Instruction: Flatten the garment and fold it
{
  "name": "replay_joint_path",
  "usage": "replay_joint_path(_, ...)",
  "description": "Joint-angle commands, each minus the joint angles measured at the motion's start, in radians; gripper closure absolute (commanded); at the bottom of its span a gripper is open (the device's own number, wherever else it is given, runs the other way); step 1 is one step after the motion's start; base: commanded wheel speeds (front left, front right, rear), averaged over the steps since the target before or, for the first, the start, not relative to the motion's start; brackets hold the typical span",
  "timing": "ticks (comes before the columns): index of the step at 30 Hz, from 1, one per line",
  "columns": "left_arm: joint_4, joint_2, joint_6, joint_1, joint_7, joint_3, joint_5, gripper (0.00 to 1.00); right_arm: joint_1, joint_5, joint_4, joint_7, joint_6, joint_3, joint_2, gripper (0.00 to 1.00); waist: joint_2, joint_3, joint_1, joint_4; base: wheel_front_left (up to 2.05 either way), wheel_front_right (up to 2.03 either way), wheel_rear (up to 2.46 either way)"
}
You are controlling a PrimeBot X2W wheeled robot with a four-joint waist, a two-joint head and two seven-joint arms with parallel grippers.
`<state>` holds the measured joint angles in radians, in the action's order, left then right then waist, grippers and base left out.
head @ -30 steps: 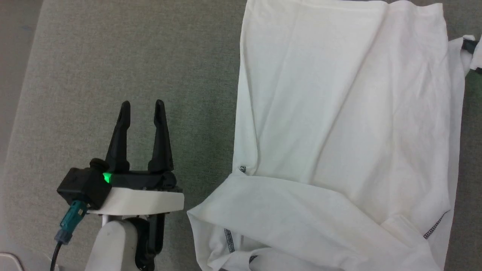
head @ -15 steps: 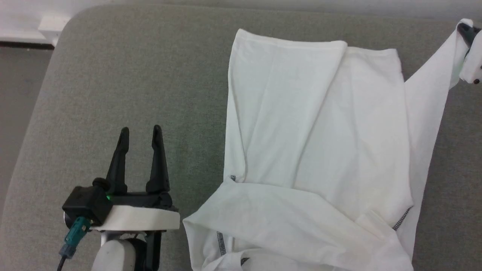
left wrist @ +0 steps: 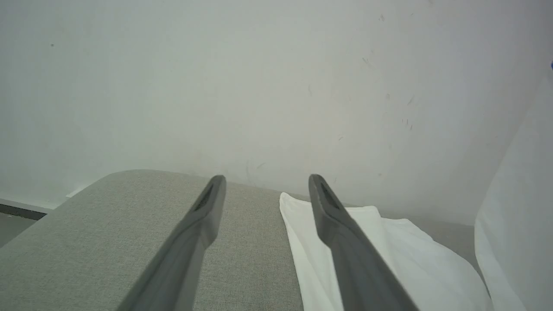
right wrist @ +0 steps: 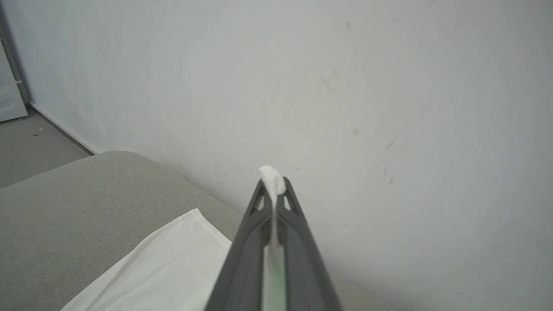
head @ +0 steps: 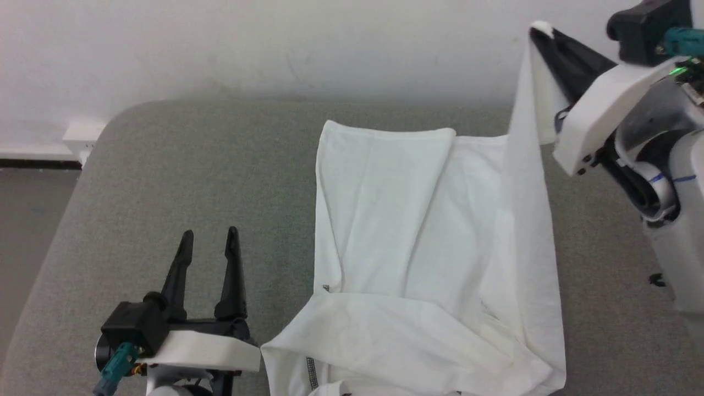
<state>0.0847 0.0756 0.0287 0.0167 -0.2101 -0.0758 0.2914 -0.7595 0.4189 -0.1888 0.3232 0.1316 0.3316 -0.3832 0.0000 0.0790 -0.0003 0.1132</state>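
Across a grey cushioned surface (head: 165,181) lies a rumpled white T-shirt (head: 396,231), one edge drawn up in a taut strip at the right. The right gripper (head: 542,34), raised high, is clamped on that edge. The left gripper (head: 209,234) hovers beside the shirt, jaws apart, empty. Folding seems under way; next, the lifted edge likely needs carrying leftward and laying over the shirt.

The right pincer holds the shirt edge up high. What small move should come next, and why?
Probably carry the right pincer leftward over the garment to lay the raised edge down: it is shut on that edge, and the rest lies creased on the grey surface.
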Motion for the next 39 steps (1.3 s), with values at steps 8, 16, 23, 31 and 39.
replay_joint_path(8,0.030,0.013,0.015,0.047,0.035,-0.008,0.001,0.00,0.147,0.004,0.259,0.048,-0.001,0.158,0.119,1.00,0.0000,-0.107,0.0003,-0.012,0.00,0.00,0.00)
replay_joint_path(16,0.041,0.016,0.015,0.040,0.050,-0.023,0.005,0.00,0.312,0.076,0.171,0.039,-0.001,0.388,0.261,1.00,0.0000,-0.068,0.0003,0.013,0.00,0.00,0.00)
replay_joint_path(23,0.017,0.011,0.007,0.007,0.037,-0.041,0.013,0.00,0.367,0.129,-0.090,-0.059,-0.001,0.512,0.319,1.00,0.0000,-0.022,0.0003,0.034,0.00,0.00,0.00)
replay_joint_path(31,-0.021,0.009,0.004,-0.012,0.021,-0.051,0.020,0.00,0.343,0.170,-0.305,-0.211,-0.001,0.606,0.332,0.00,0.0000,-0.001,0.0003,0.032,0.00,0.00,0.00)
replay_joint_path(39,-0.046,0.026,0.019,-0.007,0.017,-0.035,0.019,0.00,0.317,0.124,-0.298,-0.511,-0.001,0.474,0.327,0.00,0.0000,-0.023,0.0003,0.005,0.00,0.00,0.00)
